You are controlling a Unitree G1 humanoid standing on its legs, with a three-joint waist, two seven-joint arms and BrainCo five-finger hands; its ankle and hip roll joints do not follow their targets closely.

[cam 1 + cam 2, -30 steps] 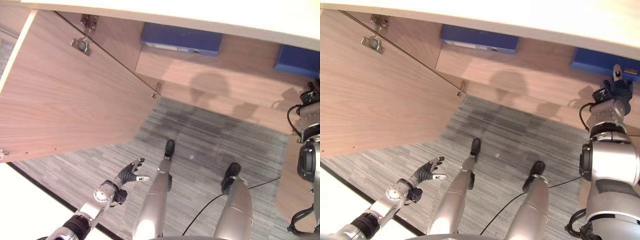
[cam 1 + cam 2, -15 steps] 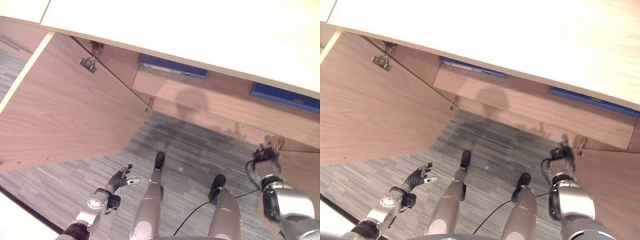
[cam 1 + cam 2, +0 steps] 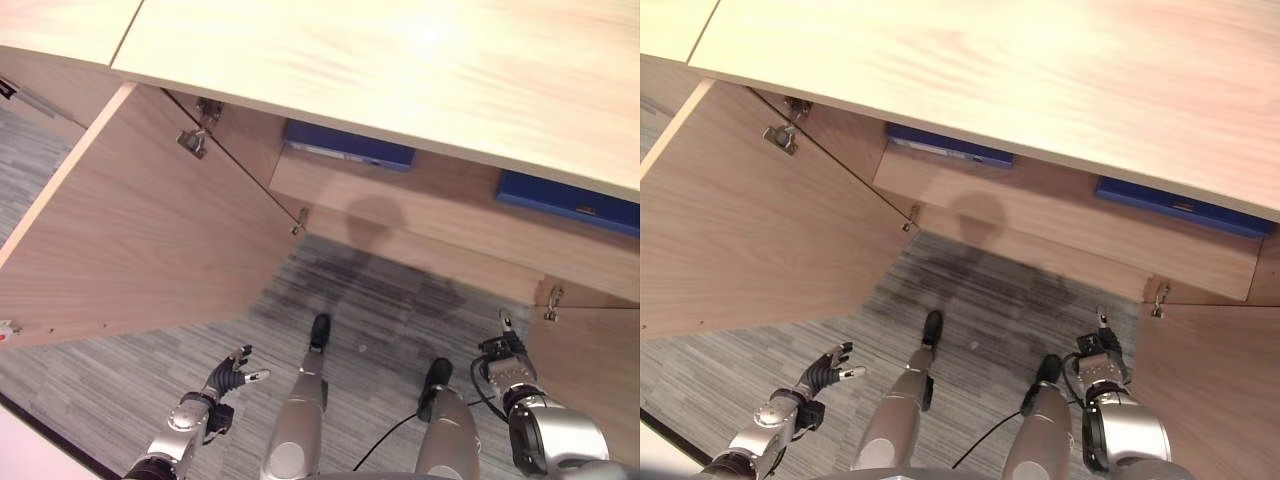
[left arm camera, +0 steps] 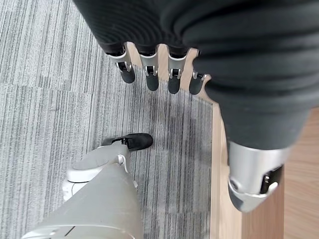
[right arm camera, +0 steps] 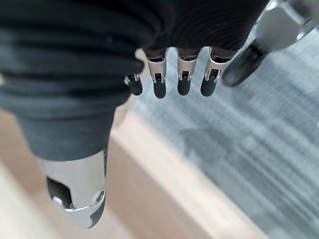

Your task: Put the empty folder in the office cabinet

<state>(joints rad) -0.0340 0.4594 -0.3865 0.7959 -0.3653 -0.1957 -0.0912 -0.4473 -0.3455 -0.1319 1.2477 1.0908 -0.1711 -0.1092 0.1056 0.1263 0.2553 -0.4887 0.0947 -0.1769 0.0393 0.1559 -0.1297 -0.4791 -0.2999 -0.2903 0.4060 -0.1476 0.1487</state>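
Note:
Two blue folders lie flat on a shelf inside the open wooden cabinet: one at the left, one at the right. My right hand hangs low by the right cabinet door, well below the right folder, with straight fingers and nothing in it. My left hand is low over the carpet in front of the left door, fingers spread and empty.
The left cabinet door swings wide open toward me; the right door stands open beside my right hand. A pale cabinet top overhangs the shelf. Grey striped carpet lies in front.
My right hand has come away from the right blue folder on the shelf and dropped low beside the right door. The camera has shifted. The left hand stays low.

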